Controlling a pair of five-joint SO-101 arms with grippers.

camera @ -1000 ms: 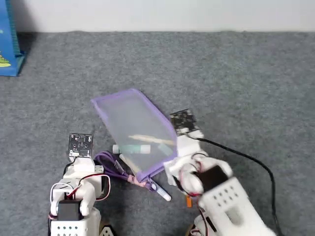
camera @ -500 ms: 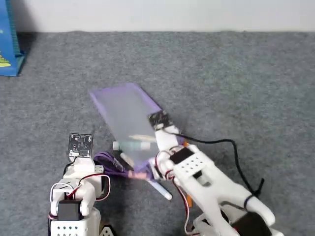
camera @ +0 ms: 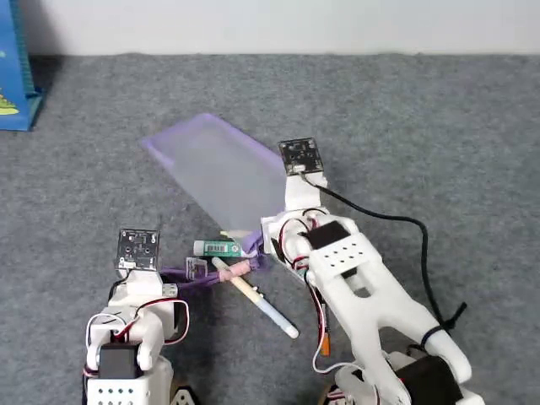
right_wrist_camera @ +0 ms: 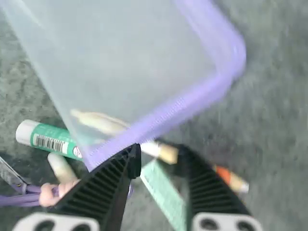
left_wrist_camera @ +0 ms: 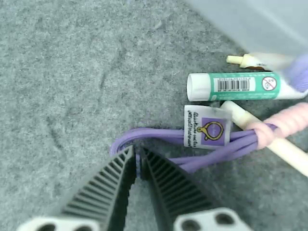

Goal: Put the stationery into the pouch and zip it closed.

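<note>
- We see the pouch point(camera: 221, 173), clear with purple edging, at the middle of the grey carpet point(camera: 422, 126). Its far end points to the far left and its near end reaches the right arm.
- The right gripper point(right_wrist_camera: 161, 154) sits at the pouch's near edge. Its jaws stand apart, and one tip is against the purple edging; we see no part of the pouch between them.
- The left gripper point(left_wrist_camera: 138, 155) is to the near left of the pouch. Its jaws are closed on the loop of a purple cord point(left_wrist_camera: 159, 137).
- The cord runs right from those jaws toward the pouch's near end, carrying a small tag point(left_wrist_camera: 207, 127) and a pink wrap point(left_wrist_camera: 284, 122).
- A green and white glue stick point(camera: 218, 248) lies on the carpet just beside the pouch's near edge. Its right end goes under the purple edging, and we cannot tell whether that end is inside.
- A cream and pale blue pen point(camera: 257, 299) lies outside the pouch, slanting from the pink wrap toward the near right.
- A pale pencil point(right_wrist_camera: 103, 122) shows through the clear pouch wall at the near end.
- A blue box point(camera: 13, 67) stands at the far left edge, well apart from everything else.
</note>
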